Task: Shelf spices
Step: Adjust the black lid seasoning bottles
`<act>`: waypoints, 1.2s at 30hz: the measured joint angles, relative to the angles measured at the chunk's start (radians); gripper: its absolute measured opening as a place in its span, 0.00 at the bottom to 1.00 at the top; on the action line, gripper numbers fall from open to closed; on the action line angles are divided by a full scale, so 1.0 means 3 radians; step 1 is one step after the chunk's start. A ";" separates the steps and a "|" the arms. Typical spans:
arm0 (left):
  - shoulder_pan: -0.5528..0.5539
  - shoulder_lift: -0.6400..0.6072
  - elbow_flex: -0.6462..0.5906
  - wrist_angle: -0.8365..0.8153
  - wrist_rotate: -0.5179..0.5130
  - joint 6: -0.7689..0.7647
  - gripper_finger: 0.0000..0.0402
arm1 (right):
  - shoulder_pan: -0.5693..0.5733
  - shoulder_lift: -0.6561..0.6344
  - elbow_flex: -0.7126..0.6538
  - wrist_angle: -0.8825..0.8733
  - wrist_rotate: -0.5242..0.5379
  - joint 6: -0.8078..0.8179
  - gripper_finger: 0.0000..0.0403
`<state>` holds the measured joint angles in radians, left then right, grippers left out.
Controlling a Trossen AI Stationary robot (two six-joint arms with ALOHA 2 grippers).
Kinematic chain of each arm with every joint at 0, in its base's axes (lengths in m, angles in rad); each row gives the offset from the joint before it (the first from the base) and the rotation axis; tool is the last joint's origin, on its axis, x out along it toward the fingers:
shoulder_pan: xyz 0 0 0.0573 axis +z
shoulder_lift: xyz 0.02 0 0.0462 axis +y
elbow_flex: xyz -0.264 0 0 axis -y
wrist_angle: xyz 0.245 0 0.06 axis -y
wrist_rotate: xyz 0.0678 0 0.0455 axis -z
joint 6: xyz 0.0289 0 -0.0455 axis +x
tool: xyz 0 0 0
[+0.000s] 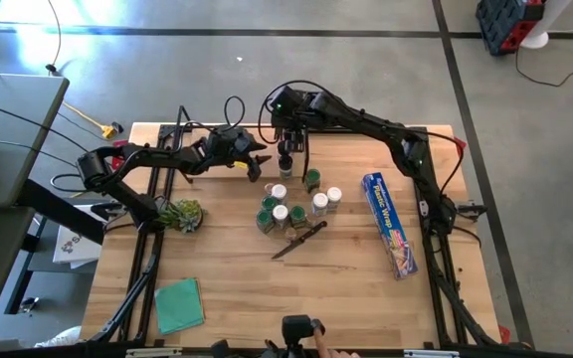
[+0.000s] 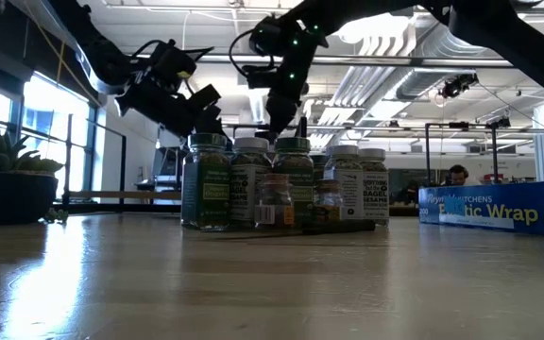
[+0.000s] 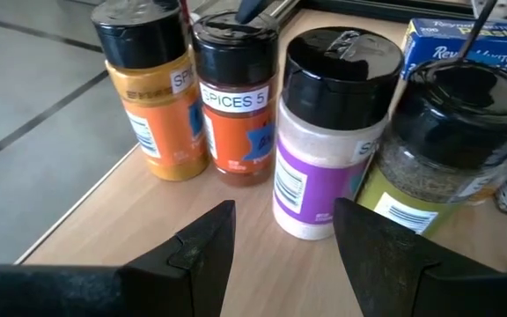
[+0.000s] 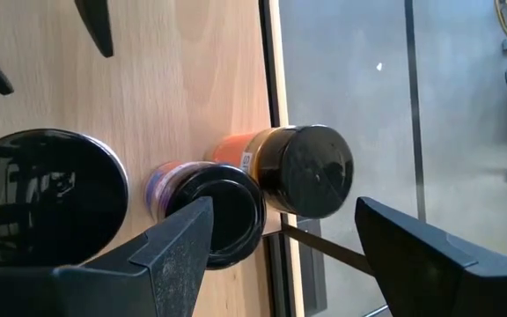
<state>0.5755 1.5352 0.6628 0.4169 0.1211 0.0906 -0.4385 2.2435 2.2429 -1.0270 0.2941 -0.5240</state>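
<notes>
pale wooden table [image 1: 237, 298], seen from above, near edge to far edge. nearest lies a green cloth [image 1: 179, 304]; further in, a small potted plant [image 1: 181, 214] at the left and a long blue wrap box [image 1: 390, 224] at the right. at mid-table stands a cluster of spice jars [image 1: 291, 204] with white and green caps, a dark-handled knife [image 1: 298, 240] lying just in front of them; in the low view the same jars [image 2: 281, 184] stand upright in a tight group. at the far edge a row of black-capped jars [image 3: 236, 97] stands on pale wood beside a thin black rod; whether this strip is the shelf cannot be told. the left gripper [image 1: 255, 159] hangs near this row, its fingers [image 3: 205, 246] parted around nothing, facing a purple-labelled jar [image 3: 324, 132]. the right gripper [image 1: 286, 149] hovers above the row, fingers [image 4: 174, 246] spread wide and empty, over an orange jar [image 4: 302, 167]. beyond the table: grey concrete floor [image 1: 366, 70], and in the low view a large room with windows [image 2: 26, 123] and exposed ceiling ducts [image 2: 385, 57].
</notes>
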 joint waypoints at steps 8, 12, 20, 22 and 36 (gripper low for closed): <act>0.0000 0.0000 0.0000 -0.0003 -0.0005 0.0000 0.47 | -0.0028 0.0018 0.0000 -0.0001 0.0031 -0.0023 0.68; 0.0000 0.0001 -0.0001 -0.0004 -0.0007 0.0000 0.47 | -0.0043 0.0029 0.0000 0.0000 0.0031 -0.0024 0.68; 0.0000 0.0002 -0.0001 -0.0006 -0.0009 0.0000 0.47 | -0.0065 0.0065 0.0010 0.0034 -0.0147 0.0062 0.68; 0.0000 0.0003 -0.0001 -0.0007 -0.0016 0.0000 0.47 | -0.0059 0.0070 0.0010 0.0072 -0.0180 0.0062 0.68; 0.0006 0.0003 -0.0003 -0.0031 -0.0135 0.0062 0.47 | -0.0025 0.0095 0.0366 0.0023 -0.0209 0.0034 0.68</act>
<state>0.5772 1.5360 0.6621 0.4075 0.0807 0.1093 -0.4461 2.2719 2.3527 -1.0201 0.2315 -0.5137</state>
